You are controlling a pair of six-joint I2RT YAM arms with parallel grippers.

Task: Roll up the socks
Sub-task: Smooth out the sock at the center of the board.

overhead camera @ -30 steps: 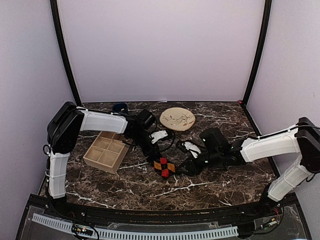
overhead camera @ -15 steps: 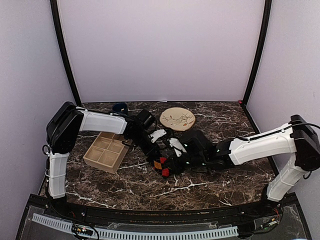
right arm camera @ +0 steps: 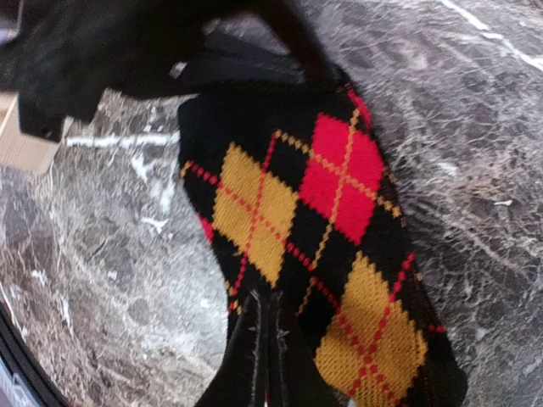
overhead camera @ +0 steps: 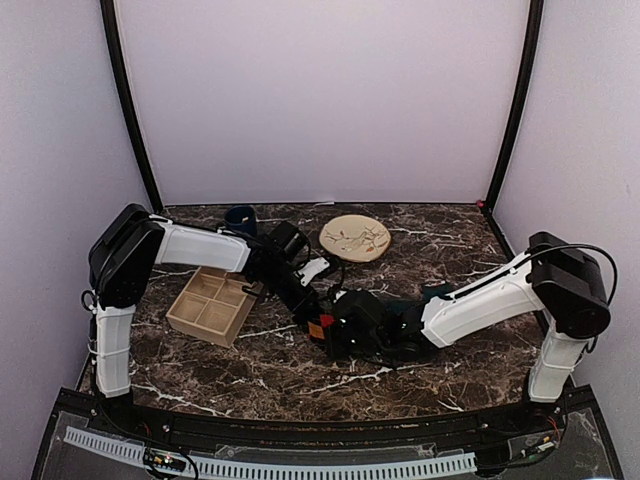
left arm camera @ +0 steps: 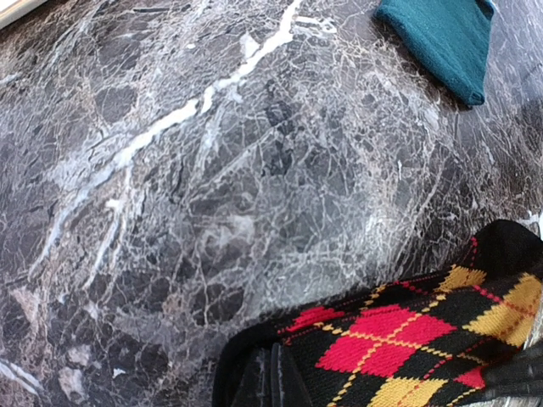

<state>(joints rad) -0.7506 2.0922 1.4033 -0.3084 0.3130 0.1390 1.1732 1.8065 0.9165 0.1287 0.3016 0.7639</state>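
- Black knit crossed with red, orange and yellow diamonds: the argyle socks [right arm camera: 314, 212] lie flat on the dark marbled counter [left arm camera: 212, 170]. They sit mid-counter between the two arms, a little to the right of the wooden compartment tray [overhead camera: 213, 304].
- The left tool [left arm camera: 273, 381] has its jaws closed together on one black edge of the argyle fabric.
- The right tool [right arm camera: 265, 343] is pinched shut on the opposite end, its fingers meeting the hem beside the orange diamonds.
- How much cloth each pinch holds is hard to read, because the black fingers merge with the black knit. It may be only the top layer.
- The teal socks [left arm camera: 445, 38] lie apart from the argyle ones, close by the right forearm in the overhead view. Neither tool touches them.
- As a judgement, the roll is barely begun: the argyle fabric shows no turn or tuck, and the teal socks wait their turn.
- Risk: if only one layer is caught, the layers may slide apart as the end is turned over. That would leave a loose, lopsided roll.
- Risk: with both ends clamped, the two arms pulling away from each other would stretch the knit or tear one end free of a shallow pinch.
- Risk: the two tools work very near each other over a short piece of cloth, so curling one end toward the other could bring the fingers into contact.
- Risk: the right forearm sweeps low near the teal socks and could drag them out of place.
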